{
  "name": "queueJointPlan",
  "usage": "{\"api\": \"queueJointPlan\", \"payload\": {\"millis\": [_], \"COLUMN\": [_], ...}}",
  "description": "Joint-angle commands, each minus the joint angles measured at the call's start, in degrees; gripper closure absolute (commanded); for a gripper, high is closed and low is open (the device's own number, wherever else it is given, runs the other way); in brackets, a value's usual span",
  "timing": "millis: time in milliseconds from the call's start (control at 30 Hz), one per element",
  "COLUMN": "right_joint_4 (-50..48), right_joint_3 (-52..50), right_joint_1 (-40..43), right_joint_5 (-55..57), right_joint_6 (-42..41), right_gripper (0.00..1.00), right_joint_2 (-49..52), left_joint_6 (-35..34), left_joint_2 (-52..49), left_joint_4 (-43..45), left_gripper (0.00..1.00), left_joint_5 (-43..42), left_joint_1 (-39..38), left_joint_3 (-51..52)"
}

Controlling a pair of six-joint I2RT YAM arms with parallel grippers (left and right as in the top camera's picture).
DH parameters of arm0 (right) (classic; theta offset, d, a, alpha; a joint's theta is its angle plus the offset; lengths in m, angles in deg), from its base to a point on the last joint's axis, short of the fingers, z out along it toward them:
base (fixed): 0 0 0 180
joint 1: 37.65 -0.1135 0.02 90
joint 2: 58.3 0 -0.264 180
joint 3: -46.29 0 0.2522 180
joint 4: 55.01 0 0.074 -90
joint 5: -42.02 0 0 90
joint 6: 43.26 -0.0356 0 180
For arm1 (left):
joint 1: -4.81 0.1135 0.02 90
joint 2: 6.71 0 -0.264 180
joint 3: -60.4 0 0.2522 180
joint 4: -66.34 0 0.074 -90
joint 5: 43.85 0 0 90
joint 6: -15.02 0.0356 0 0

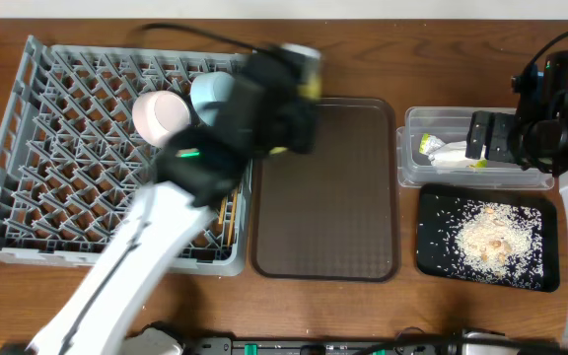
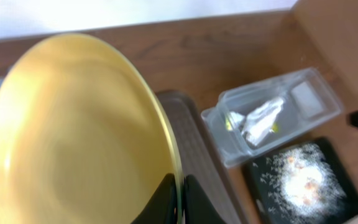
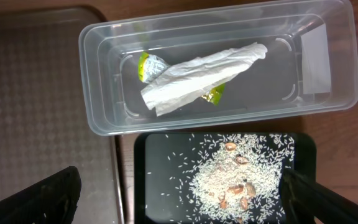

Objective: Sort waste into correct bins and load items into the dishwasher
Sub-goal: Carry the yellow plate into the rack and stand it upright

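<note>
The left hand (image 2: 179, 188) is closing its two dark fingers (image 2: 164, 194) on the rim of a yellow-green round plate (image 2: 73, 137) and holding it tilted on edge. From overhead the arm is blurring, and the plate (image 1: 310, 79) is showing near the far right corner of the large square grey plastic dish rack (image 1: 67, 177), close to the dark brown serving tray (image 1: 323, 187).

The rack is holding two bowls, a white bowl (image 1: 161, 116) and just beside it a small light blue bowl (image 1: 213, 94). Thin wooden chopsticks (image 1: 230, 212) are showing at its right side, partly hidden by the arm.

Two bins are sitting on the wooden table (image 1: 442, 59), to the right of the brown tray. The clear rectangular plastic tub (image 3: 92, 81) is holding one crumpled white paper napkin (image 3: 197, 73), which is lying across one yellow-green snack wrapper (image 3: 149, 65). The shallow black rectangular tray (image 3: 160, 155), just beside the tub, is carrying a heap of pale loose rice-like scraps (image 3: 229, 180) with stray grains scattered around it.

The right hand (image 3: 179, 177) is hanging above these two bins with its fingers spread wide, gripping and touching nothing.
</note>
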Motion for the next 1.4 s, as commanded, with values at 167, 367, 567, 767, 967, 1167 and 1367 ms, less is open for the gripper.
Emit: {"api": "queueJointPlan", "payload": {"millis": [167,367,567,767,967,1167,1367], "right_joint_4": [0.0,0.0,0.0,0.0,0.0,0.0,0.0], "right_joint_3": [0.1,0.1,0.1,0.1,0.1,0.1,0.1], "right_joint_1": [0.6,0.6,0.6,0.6,0.6,0.6,0.6], "right_joint_5": [0.0,0.0,0.0,0.0,0.0,0.0,0.0], "right_joint_6": [-0.7,-0.7,-0.7,-0.7,-0.7,-0.7,-0.7], "right_gripper": [0.01,0.01,0.01,0.01,0.01,0.01,0.01], "right_joint_2": [0.1,0.1,0.1,0.1,0.1,0.1,0.1], "left_joint_6": [-4.7,-2.3,-0.4,-0.3,1.8,3.1,2.6], "left_joint_2": [1.5,-5.0,-12.3,-16.4,-17.9,-17.9,-17.8], "left_joint_4": [-12.3,-12.5,-11.4,-9.9,-10.4,-10.4,-10.3], "left_gripper": [0.92,0.92,0.92,0.92,0.92,0.83,0.49], "left_joint_5": [-41.9,-58.1,-56.2,-59.3,-59.4,-52.3,-51.0], "left_joint_1": [25.7,36.5,39.7,41.7,41.3,41.3,41.3], "left_joint_3": [0.0,1.9,3.5,3.5,5.5,8.7,8.7]}}
